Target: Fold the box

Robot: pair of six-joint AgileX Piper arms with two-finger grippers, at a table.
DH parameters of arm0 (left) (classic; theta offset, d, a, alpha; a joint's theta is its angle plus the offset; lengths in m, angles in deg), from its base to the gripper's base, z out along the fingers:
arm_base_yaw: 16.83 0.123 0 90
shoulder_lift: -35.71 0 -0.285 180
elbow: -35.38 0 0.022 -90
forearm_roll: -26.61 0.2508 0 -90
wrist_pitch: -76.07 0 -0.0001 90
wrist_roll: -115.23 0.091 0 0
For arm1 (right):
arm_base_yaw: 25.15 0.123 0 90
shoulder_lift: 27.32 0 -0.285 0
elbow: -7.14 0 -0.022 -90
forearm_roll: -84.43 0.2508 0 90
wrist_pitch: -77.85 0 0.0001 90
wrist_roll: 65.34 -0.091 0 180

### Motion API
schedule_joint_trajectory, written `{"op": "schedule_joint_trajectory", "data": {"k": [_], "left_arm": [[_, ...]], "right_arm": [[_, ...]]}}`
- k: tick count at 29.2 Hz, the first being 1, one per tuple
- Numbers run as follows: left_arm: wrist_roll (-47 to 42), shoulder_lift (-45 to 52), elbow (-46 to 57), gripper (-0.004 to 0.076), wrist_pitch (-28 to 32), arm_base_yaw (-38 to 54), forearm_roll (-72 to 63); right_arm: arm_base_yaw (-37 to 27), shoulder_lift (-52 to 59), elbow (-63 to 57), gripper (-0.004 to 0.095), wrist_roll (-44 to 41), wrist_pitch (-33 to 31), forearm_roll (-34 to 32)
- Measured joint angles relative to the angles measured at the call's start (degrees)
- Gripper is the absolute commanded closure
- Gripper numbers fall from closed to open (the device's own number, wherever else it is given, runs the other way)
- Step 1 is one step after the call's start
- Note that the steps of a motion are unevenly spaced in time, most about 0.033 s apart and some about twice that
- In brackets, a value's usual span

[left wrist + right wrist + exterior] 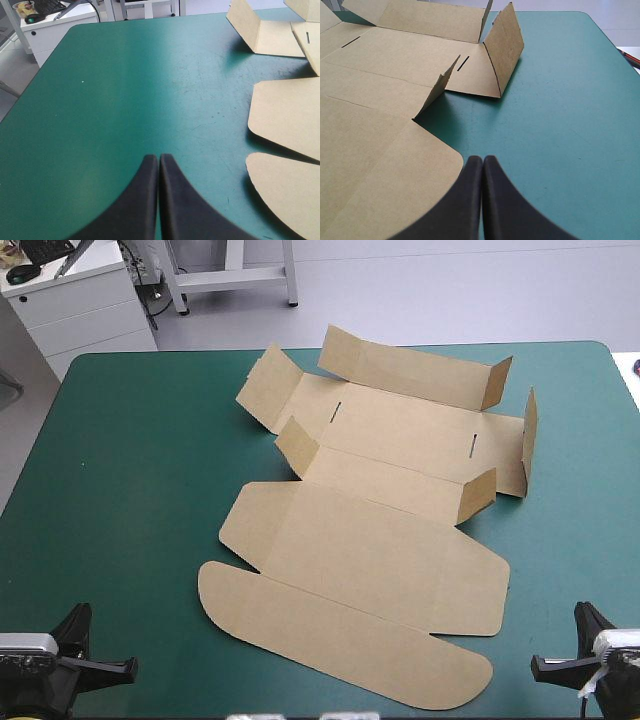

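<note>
Brown board of the box [370, 550], cut and creased, lying open at the middle of the table [130, 490] on the teal-green cover. Flat at the near end: a long flap with rounded corners, then a wide panel. Farther off, partly raised: a low wall with two upturned tabs, a far wall tilted up, side flaps standing at either end. Two short dark slots [337, 408] in the base. Left gripper [159, 157] and right gripper [483, 158] by the near corners, black fingers pressed together, clear of the box.
</note>
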Motion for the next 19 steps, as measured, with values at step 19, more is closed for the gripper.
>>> {"op": "schedule_joint_trajectory", "data": {"k": [19], "left_arm": [[0.0,0.0,0.0,0.0734,0.0,0.0,0.0]], "right_arm": [[0.0,0.0,0.0,0.0916,0.0,0.0,0.3]]}}
